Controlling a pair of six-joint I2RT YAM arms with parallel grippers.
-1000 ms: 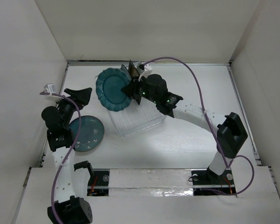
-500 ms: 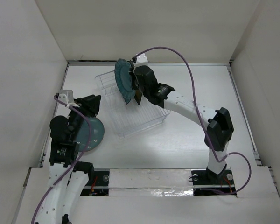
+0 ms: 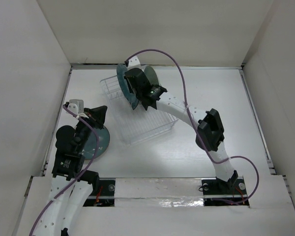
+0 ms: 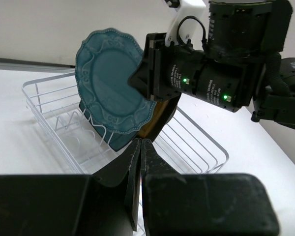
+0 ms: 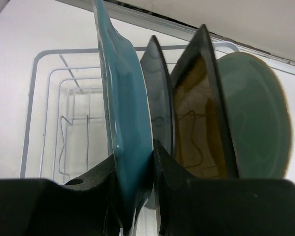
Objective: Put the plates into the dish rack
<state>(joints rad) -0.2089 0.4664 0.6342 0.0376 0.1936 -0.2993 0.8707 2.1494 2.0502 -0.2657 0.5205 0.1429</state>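
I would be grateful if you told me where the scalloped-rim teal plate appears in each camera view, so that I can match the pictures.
Top external: the scalloped-rim teal plate stands edge-on, upper centre-left, over the rack's far-left end.
Left wrist: the plate is upper left, seen face-on.
Right wrist: the plate is left of centre, edge-on, pinched in the right claw.
Shared landmark: the dish rack beneath it.

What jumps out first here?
The scalloped teal plate, clamped upright on edge in the right gripper over the clear dish rack. Beside it three plates already stand in the rack: dark teal, mustard-yellow, pale green. A round teal-blue plate lies flat by the left gripper.
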